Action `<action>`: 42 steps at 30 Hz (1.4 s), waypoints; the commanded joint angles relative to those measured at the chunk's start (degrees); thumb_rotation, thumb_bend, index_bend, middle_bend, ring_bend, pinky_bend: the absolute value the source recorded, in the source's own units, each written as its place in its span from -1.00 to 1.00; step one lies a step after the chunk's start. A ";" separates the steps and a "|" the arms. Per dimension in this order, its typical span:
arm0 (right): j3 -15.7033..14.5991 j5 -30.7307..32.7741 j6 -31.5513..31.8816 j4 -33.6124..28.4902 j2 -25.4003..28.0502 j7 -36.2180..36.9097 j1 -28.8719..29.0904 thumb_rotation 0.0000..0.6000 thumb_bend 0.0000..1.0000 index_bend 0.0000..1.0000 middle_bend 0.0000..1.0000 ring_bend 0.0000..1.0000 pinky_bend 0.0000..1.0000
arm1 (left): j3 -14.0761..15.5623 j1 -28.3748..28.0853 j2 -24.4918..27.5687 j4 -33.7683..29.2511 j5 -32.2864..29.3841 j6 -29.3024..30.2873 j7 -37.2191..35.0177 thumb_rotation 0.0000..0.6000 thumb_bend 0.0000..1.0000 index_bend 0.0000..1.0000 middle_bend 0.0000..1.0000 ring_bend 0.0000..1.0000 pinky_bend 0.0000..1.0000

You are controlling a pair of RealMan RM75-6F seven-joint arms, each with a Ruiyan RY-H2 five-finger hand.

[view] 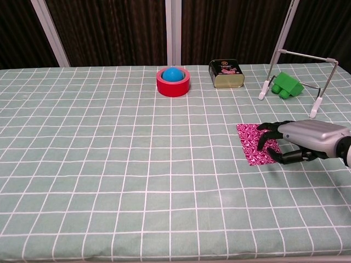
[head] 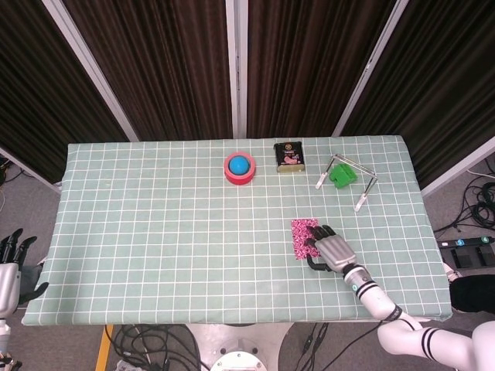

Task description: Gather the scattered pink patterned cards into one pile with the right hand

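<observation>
My right hand point(view: 299, 143) rests its spread fingertips on the edge of the pink cards point(view: 254, 143), gripping nothing. My left hand point(head: 11, 267) hangs beside the table point(head: 155, 232), fingers apart.

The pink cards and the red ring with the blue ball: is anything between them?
No. In the head view, only bare checked cloth lies between the pink cards and the red ring.
</observation>
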 commanded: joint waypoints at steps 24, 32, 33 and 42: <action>3.04 5.75 -2.01 6.22 -2.54 -1.14 1.68 -0.62 0.09 -0.45 -1.00 -1.00 -1.00 | 0.11 0.25 -0.16 0.49 -0.25 -0.08 -0.49 1.00 -0.84 -0.56 -0.68 -0.78 -0.71; 3.03 3.78 -1.95 4.64 -4.29 -1.79 3.20 -0.63 0.09 -0.46 -1.00 -1.00 -1.00 | 0.16 0.35 -0.16 0.61 -0.34 -0.09 -0.61 1.00 -0.84 -0.56 -0.68 -0.78 -0.71; 3.08 3.66 -2.01 4.46 -4.54 -1.97 3.43 -0.63 0.09 -0.46 -1.00 -1.00 -1.00 | 0.16 0.38 -0.16 0.61 -0.36 -0.07 -0.66 1.00 -0.84 -0.56 -0.68 -0.78 -0.71; 3.00 4.15 0.00 2.66 -2.87 -2.82 2.64 -0.65 0.09 -0.45 -1.00 -1.00 -1.00 | 0.32 0.71 -0.17 0.75 -0.28 0.17 -1.05 1.00 -0.84 -0.56 -0.68 -0.78 -0.71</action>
